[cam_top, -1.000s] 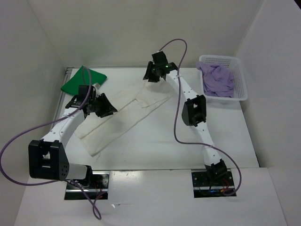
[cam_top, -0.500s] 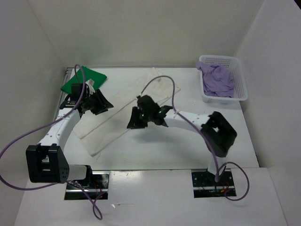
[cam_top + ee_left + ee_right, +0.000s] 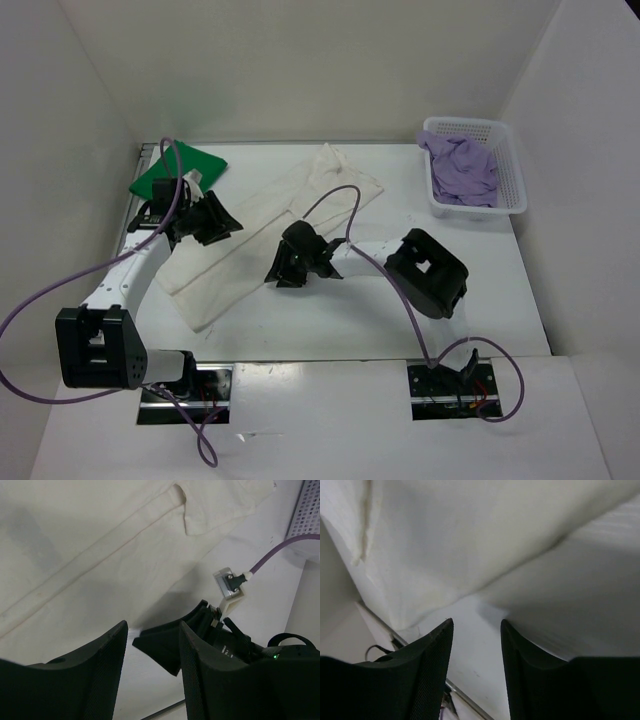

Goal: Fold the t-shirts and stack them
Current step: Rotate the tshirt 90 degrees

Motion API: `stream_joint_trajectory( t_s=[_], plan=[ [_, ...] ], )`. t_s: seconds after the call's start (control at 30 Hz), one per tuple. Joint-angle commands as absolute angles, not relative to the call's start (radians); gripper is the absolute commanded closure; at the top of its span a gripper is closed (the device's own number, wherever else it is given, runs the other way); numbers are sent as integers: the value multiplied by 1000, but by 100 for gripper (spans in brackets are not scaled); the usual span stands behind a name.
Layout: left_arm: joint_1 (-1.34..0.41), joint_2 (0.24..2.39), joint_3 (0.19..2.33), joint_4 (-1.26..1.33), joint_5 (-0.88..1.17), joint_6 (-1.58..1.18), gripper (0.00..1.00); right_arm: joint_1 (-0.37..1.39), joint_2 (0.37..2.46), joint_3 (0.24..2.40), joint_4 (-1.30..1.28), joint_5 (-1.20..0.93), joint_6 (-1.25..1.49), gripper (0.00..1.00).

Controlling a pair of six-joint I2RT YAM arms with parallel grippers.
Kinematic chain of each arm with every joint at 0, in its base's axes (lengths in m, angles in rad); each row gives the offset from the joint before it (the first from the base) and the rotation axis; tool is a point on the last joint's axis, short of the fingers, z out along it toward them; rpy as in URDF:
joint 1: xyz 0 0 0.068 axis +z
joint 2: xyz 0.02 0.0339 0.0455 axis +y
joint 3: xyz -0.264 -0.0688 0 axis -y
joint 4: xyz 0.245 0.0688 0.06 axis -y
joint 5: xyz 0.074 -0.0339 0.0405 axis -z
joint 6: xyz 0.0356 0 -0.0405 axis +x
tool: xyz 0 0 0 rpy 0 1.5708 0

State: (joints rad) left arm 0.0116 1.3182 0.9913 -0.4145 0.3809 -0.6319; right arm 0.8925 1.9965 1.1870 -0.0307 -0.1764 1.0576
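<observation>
on the tabletop [image 3: 350, 320], nearest the arm bases, the right tool [image 3: 280, 270] sits low at the near long edge of the white t-shirt [image 3: 260, 215]. its fingers [image 3: 427, 670] stand apart with nothing between them; the right wrist view shows bare tabletop and the shirt's hem in the gap. whether the tips touch the cloth cannot be told.

a little farther and to the left, the left tool [image 3: 225, 222] hangs over the left part of the same shirt, its jaws also apart and empty.

the white t-shirt lies flat as a long strip, running diagonally from near left to far right, with a sleeve folded in at the far end.

the green t-shirt [image 3: 175, 165] lies folded at the far left corner, just beyond the left tool.

at the far right, the purple t-shirt [image 3: 462, 168] is crumpled inside a white lattice basket [image 3: 510, 190].
</observation>
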Motion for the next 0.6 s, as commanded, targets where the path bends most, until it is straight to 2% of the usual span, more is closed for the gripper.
stream_joint_trajectory(
  t_s=[0.0,0.07,0.13,0.2,0.23,0.33,0.57],
  plan=[
    [12,1293,982,-385,411,-621,47,902,2068,1233,20,-55,1147,54],
    [12,1293,982,-376,420,-635,47,911,2091,1245,8,3,1175,54],
    [12,1293,982,-350,451,-667,47,911,2100,1246,-5,28,1213,59],
    [12,1293,982,-339,451,-678,47,911,2109,1256,8,40,1223,70],
    [12,1302,982,-339,442,-678,47,911,2121,1273,-14,51,1232,84],
    [12,1328,991,-339,428,-655,47,911,2112,1264,-25,51,1210,98],
    [-40,1420,1057,-328,339,-624,47,859,1878,985,-76,8,1013,100]
  ],
)
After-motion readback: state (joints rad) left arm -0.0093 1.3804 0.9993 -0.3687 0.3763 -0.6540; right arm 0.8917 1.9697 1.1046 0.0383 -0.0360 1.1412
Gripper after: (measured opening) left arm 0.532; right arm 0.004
